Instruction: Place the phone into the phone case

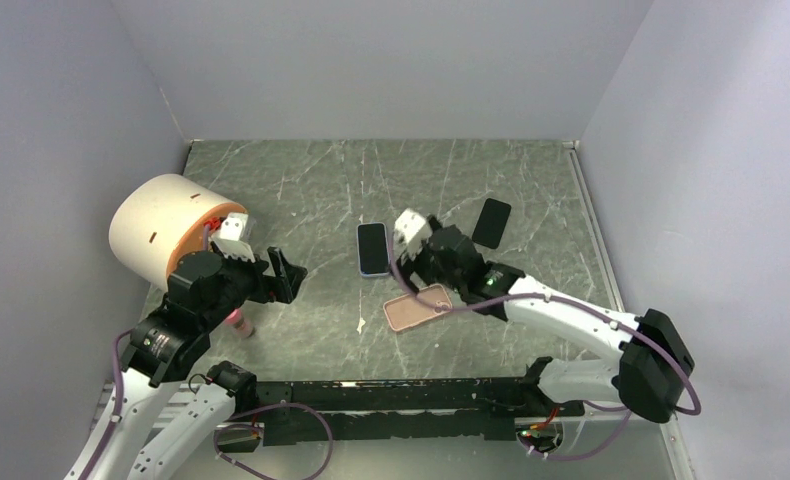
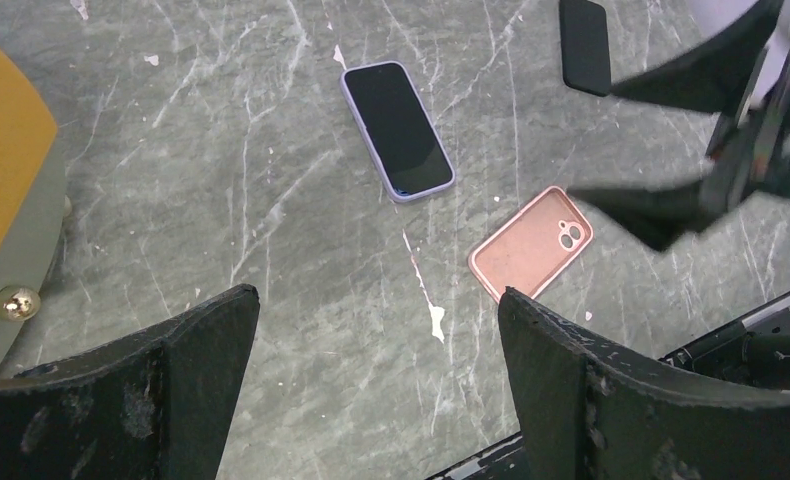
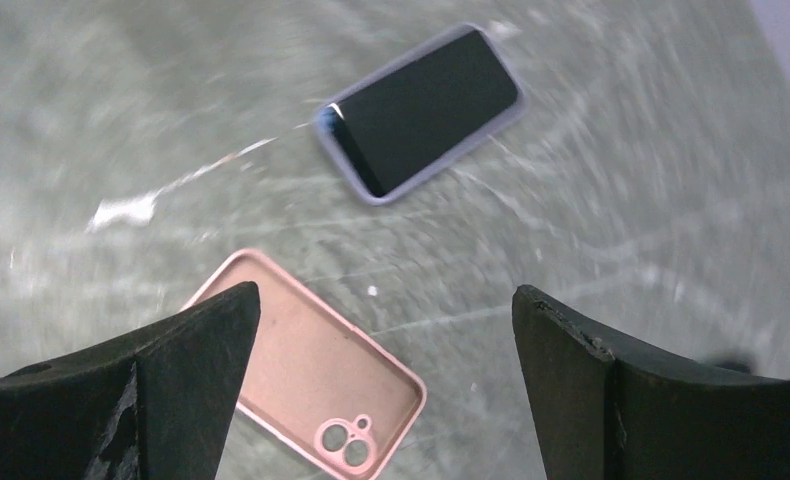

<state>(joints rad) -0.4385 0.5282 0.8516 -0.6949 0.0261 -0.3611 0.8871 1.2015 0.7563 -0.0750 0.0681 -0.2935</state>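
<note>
There is one phone (image 1: 373, 248), one pink case (image 1: 418, 308) and one flat black thing (image 1: 491, 222). The phone lies screen up on the table (image 1: 311, 190), near the case on its far side, not touching it. The case lies hollow side up. The black thing is farther off, past the case to the right.

There are two grippers. The right gripper (image 3: 386, 300) hangs over the case, wide open, holding nothing. The left gripper (image 2: 376, 310) is well left of the case, also wide open and holding nothing.

One white drum (image 1: 161, 230) stands far left of the case.
</note>
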